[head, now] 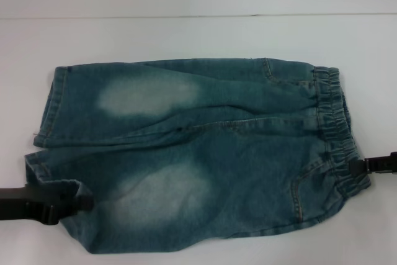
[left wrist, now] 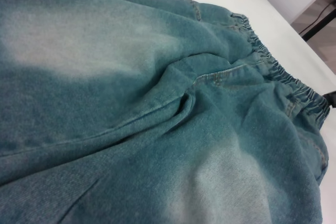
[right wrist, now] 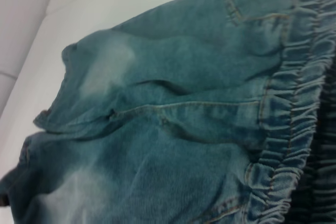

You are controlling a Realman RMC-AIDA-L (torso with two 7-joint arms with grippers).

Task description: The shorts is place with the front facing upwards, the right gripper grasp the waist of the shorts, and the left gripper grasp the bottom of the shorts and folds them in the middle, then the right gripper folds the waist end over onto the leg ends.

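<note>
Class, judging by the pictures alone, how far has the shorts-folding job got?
Done: the shorts lie flat, front up. In hand: the right gripper is at the waist and the left gripper at the near leg hem. Left: both folds.

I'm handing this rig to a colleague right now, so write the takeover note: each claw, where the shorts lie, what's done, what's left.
Left claw: at the near leg's hem, bottom of the shorts, apparently pinching it; grip not confirmed.
Right claw: at the waist, near corner, touching the elastic; whether it is closed cannot be judged.
The shorts lie flat, front up, on the white table, waist toward the robot's right, leg ends toward its left.
Done: both claws placed at their grasp points.
Left: confirm both grips, fold the shorts in the middle lengthwise, then bring the waist over onto the leg ends.
</note>
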